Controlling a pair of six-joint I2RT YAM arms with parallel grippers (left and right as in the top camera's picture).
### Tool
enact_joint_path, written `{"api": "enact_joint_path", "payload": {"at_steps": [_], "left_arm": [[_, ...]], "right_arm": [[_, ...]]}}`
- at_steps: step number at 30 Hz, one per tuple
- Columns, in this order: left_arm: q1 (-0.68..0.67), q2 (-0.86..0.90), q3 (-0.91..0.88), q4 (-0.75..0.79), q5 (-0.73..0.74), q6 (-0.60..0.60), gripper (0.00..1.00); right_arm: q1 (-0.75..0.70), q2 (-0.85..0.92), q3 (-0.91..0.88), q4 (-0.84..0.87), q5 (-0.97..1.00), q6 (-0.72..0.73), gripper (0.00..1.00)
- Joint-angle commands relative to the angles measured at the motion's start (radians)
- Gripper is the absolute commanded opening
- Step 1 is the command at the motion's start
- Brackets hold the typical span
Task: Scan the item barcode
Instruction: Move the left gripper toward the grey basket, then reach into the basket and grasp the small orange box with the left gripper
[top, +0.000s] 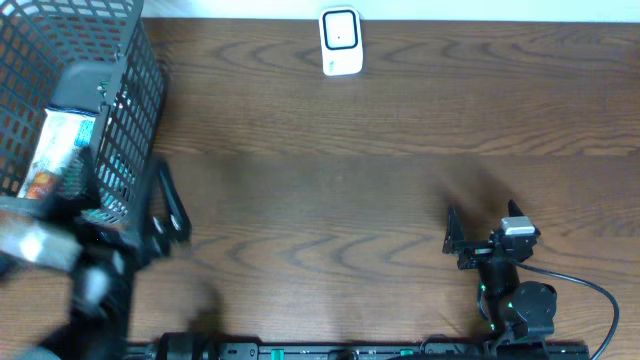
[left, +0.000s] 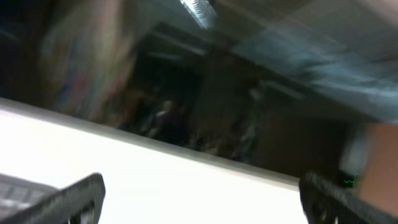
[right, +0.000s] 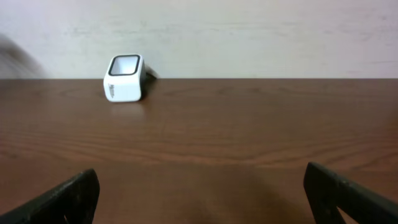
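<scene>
Lying inside the black mesh basket at the far left of the bench: a colourful packet, half hidden by the mesh, print unreadable. Standing well apart at the far edge: a white scanner. Left end effector spread wide, badly blurred; right end effector spread wide, holding nothing.

Legible text: none.
Small mark on the white scanner and print on the package inside the basket — both too blurred to read.
</scene>
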Motion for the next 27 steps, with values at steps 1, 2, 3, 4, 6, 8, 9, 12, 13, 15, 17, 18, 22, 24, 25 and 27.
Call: {"api": "enact_joint_path", "payload": {"at_steps": [1,2,3,4,6,8,9,12,13,15,17,18,22,24,25,27], "left_arm": [[-0.001,0.326,0.492,-0.311,-0.109,0.177,0.98],[-0.001,0.431,0.654,-0.428,-0.117,0.251,0.98],[-0.001,0.521,0.791,-0.528,-0.149,0.299,0.98],[-0.001,0.624,0.943,-0.640,-0.212,0.328,0.97],[0.010,0.857,1.281,-0.878,-0.408,0.343,0.98],[0.030,1.057,1.546,-1.032,-0.586,0.344,0.98],[0.031,1.120,1.622,-1.061,-0.650,0.344,0.98],[0.043,1.239,1.706,-1.112,-0.692,0.343,0.98],[0.035,1.264,1.703,-1.112,-0.692,0.343,0.98],[0.031,1.310,1.699,-1.112,-0.699,0.344,0.98],[0.033,1.343,1.699,-1.110,-0.735,0.343,0.98],[0.042,1.357,1.699,-1.113,-0.760,0.343,0.98],[0.179,1.432,1.697,-1.168,-0.823,0.284,0.98],[0.249,1.461,1.697,-1.217,-0.822,0.222,0.98],[0.288,1.479,1.697,-1.244,-0.812,0.193,0.97],[0.375,1.525,1.696,-1.326,-0.720,0.191,0.98]], "right_arm": [[-0.005,-0.004,-0.002,-0.005,0.006,0.010,0.99],[-0.005,-0.004,-0.002,-0.005,0.006,0.010,0.99],[-0.005,-0.004,-0.002,-0.005,0.006,0.010,0.99],[-0.005,-0.004,-0.002,-0.005,0.006,0.010,0.99],[-0.005,-0.004,-0.002,-0.005,0.006,0.010,0.99],[-0.005,-0.004,-0.002,-0.005,0.006,0.010,0.99],[-0.005,-0.004,-0.002,-0.005,0.006,0.010,0.99],[-0.005,-0.004,-0.002,-0.005,0.006,0.010,0.99],[-0.005,-0.004,-0.002,-0.005,0.006,0.010,0.99],[-0.005,-0.004,-0.002,-0.005,0.006,0.010,0.99],[-0.005,-0.004,-0.002,-0.005,0.006,0.010,0.99],[-0.005,-0.004,-0.002,-0.005,0.006,0.010,0.99],[-0.005,-0.004,-0.002,-0.005,0.006,0.010,0.99],[-0.005,-0.004,-0.002,-0.005,0.006,0.010,0.99],[-0.005,-0.004,-0.002,-0.005,0.006,0.010,0.99],[-0.005,-0.004,-0.002,-0.005,0.006,0.010,0.99]]}}
